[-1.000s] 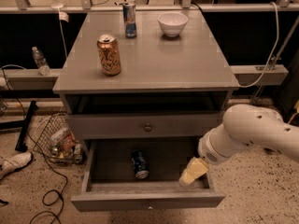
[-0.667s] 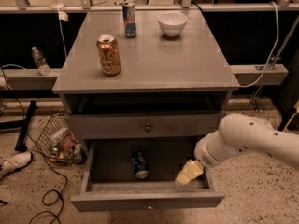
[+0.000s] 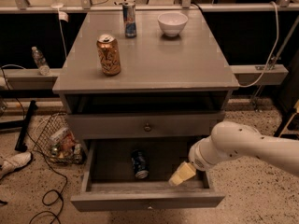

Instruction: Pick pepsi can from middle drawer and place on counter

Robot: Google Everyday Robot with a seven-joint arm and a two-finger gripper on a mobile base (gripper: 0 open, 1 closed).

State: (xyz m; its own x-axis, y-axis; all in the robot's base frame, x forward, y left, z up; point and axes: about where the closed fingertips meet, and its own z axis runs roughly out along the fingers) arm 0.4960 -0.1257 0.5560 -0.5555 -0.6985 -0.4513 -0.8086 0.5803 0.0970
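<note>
The pepsi can [image 3: 139, 164] lies on its side on the dark floor of the open middle drawer [image 3: 147, 199], left of centre. My gripper [image 3: 181, 174] hangs over the drawer's right part, pale fingers pointing down and left, to the right of the can and apart from it. The white arm [image 3: 243, 146] comes in from the right. The counter [image 3: 154, 55] is the grey cabinet top above.
On the counter stand a gold-orange can [image 3: 108, 55], a slim blue-silver can [image 3: 129, 19] and a white bowl [image 3: 172, 23]. A knobbed drawer front [image 3: 147, 126] sits above the open drawer. A wire basket [image 3: 58, 141], cables and a shoe [image 3: 14, 163] lie on the floor at left.
My gripper and arm have moved left and slightly down, further into the drawer toward the pepsi can. The can has not moved.
</note>
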